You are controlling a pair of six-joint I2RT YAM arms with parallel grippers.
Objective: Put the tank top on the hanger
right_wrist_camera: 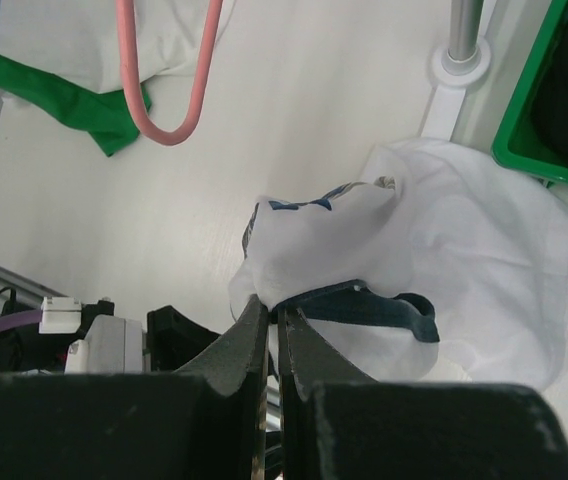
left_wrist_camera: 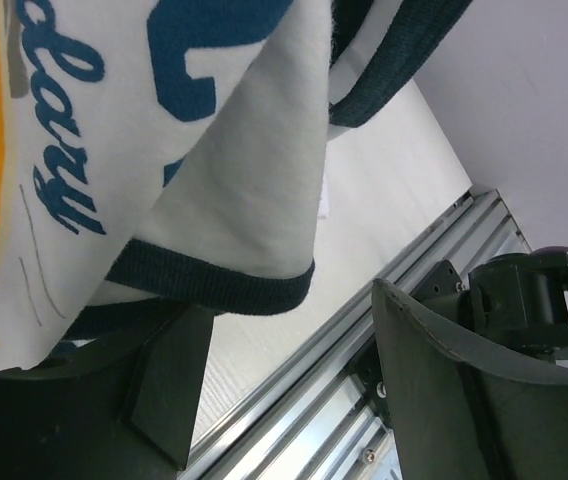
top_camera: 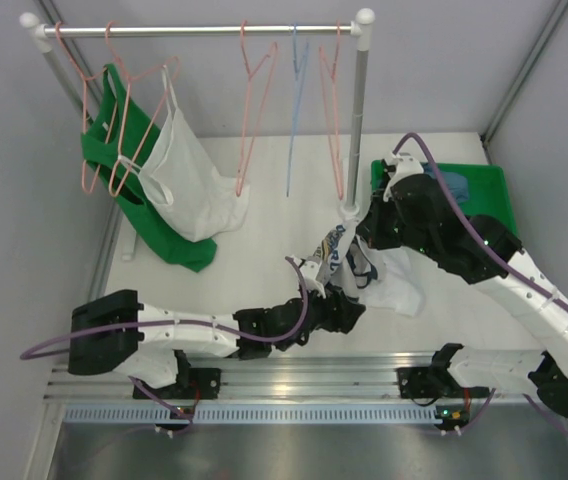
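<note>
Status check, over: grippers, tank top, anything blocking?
Right gripper shut on the tank top, part lifted. Left gripper open, trimmed edge hanging at its jaws. Top not on a pink hanger yet; rack post close beside it.

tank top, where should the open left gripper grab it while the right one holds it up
Probably the navy-trimmed edge hanging lowest on the tank top, coming from below: that fold droops free just above the open left gripper, while the right gripper pinches the cloth elsewhere.
</note>
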